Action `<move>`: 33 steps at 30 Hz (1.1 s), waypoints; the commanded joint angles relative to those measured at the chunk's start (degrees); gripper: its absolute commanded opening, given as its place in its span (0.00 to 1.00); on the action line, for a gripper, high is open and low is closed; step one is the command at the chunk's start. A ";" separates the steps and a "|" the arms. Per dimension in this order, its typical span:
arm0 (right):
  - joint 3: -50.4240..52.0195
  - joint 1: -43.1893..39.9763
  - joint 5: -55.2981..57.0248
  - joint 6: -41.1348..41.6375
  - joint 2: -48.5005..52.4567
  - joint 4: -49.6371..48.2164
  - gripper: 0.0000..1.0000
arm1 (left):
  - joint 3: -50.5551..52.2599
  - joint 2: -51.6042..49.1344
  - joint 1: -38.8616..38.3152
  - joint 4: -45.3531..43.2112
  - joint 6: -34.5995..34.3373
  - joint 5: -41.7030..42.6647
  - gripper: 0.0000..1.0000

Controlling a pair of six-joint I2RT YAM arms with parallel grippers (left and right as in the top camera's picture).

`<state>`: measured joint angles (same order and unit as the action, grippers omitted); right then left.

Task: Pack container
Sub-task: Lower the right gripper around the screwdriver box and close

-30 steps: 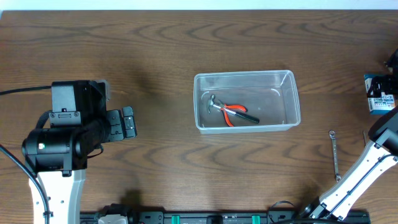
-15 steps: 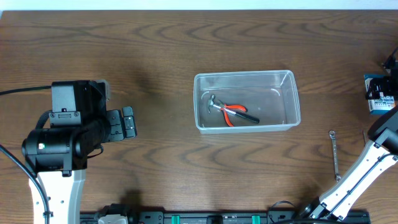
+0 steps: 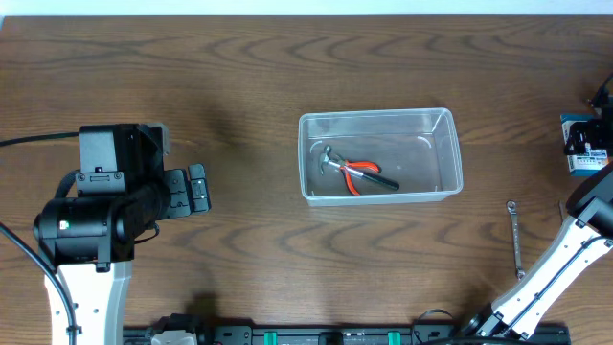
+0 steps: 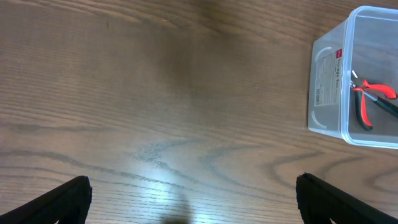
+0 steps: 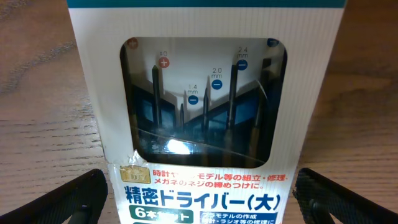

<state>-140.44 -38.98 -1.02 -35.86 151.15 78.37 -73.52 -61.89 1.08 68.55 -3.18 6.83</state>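
The container (image 3: pixel 378 114) is a clear plastic tub at the table's centre, and red-handled pliers (image 3: pixel 362 174) lie inside it. It also shows in the left wrist view (image 4: pixel 333 81) at the upper right, with the pliers (image 4: pixel 367 102) inside. My left gripper (image 3: pixel 198 187) is open and empty over bare wood, well left of the tub; its fingertips (image 4: pixel 193 202) are spread wide. My right gripper (image 5: pixel 202 199) is open at the table's far right edge, one finger on each side of a blue-and-white precision screwdriver box (image 5: pixel 205 93), with gaps on both sides. The box shows in the overhead view (image 3: pixel 582 144).
A small metal wrench (image 3: pixel 516 235) lies on the table at the lower right, next to my right arm's white link (image 3: pixel 560 264). My left arm's black body (image 3: pixel 96 206) stands at the left. Dark brown wood surrounds the tub.
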 commanded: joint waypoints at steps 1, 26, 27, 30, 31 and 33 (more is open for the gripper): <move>0.44 0.66 0.63 -0.85 0.85 -0.07 0.99 | -0.76 0.15 0.28 -0.02 -0.50 -0.90 0.98; 3.43 1.20 3.80 1.53 0.85 -2.40 0.91 | -0.76 0.15 0.28 -0.02 -0.50 -0.90 0.98; 3.43 1.20 3.80 1.55 0.85 -2.45 0.89 | -0.76 0.15 0.28 -0.02 -0.50 -0.90 0.98; 3.43 1.20 3.82 1.55 0.85 -2.49 0.88 | -0.76 0.15 0.28 -0.02 -0.50 -0.90 0.98; 3.43 1.20 3.80 1.60 0.85 -2.49 0.87 | -0.76 0.15 0.28 -0.02 -0.50 -0.90 0.98; 3.43 1.20 3.80 2.21 0.85 -2.62 0.86 | -0.76 0.15 0.28 -0.02 -0.50 -0.90 0.98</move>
<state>-138.02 -38.06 1.76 -34.94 151.15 76.49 -73.52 -61.89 1.08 68.55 -3.18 6.83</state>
